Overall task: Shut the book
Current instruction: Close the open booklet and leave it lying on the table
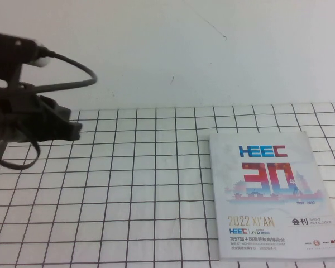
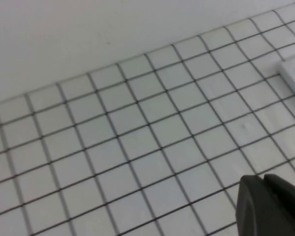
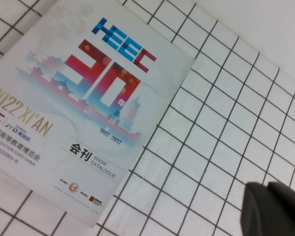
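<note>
I logged the left gripper [image 1: 73,130] raised over the grid mat [image 1: 134,190], jaws pressed together, holding nothing. The book [image 1: 273,195] lay closed, cover up, flat on the mat, well apart to that gripper's right. The right gripper [image 3: 266,186] hung near the book's edge, clear of it, jaws also together and empty.

High cam: raised, robot's side, tilted down. L wrist: close over gridded table [image 2: 137,123] ahead of left gripper [image 2: 268,206]. R wrist: over book [image 3: 83,98] ahead of right gripper [image 3: 273,209]; book shared w/ high.
</note>
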Robot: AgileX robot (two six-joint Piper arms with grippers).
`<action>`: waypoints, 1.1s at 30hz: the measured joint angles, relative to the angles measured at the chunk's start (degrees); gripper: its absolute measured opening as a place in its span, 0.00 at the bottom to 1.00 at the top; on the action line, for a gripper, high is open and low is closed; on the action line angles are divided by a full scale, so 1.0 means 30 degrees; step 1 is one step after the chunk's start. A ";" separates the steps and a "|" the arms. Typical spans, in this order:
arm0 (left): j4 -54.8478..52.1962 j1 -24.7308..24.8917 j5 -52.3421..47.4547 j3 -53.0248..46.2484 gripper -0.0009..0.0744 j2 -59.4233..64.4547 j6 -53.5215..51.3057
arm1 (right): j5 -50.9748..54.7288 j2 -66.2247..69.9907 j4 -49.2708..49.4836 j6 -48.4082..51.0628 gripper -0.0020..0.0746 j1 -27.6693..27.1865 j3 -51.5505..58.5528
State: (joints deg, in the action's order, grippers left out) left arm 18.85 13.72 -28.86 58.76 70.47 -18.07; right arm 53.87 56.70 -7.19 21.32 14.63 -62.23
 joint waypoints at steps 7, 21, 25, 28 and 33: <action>-0.4454 -0.0123 0.0316 -0.0550 0.01 -0.3606 0.2555 | -0.2532 -0.3892 0.0034 -0.0604 0.02 0.0000 0.3701; -0.4426 -0.0123 0.5366 -0.9729 0.01 -1.2624 0.2815 | -0.7446 -1.1109 0.2829 -0.0878 0.02 0.0000 1.1448; -0.4195 -0.0123 0.6123 -1.1988 0.01 -1.4818 0.2815 | -0.7675 -1.2753 0.3026 -0.0878 0.02 0.0000 1.3214; -0.3548 -0.0123 0.6391 -1.2946 0.01 -1.6015 0.2815 | -0.7675 -1.3284 0.3192 -0.0878 0.02 0.0000 1.4009; -0.3175 -0.0123 0.6391 -1.3360 0.01 -1.6670 0.2815 | -0.7304 -1.3384 0.3790 -0.0878 0.02 0.0000 1.4421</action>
State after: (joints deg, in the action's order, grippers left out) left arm 9.33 13.35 -9.68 18.68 20.46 -9.62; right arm 31.95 16.55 4.18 18.69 14.63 -18.97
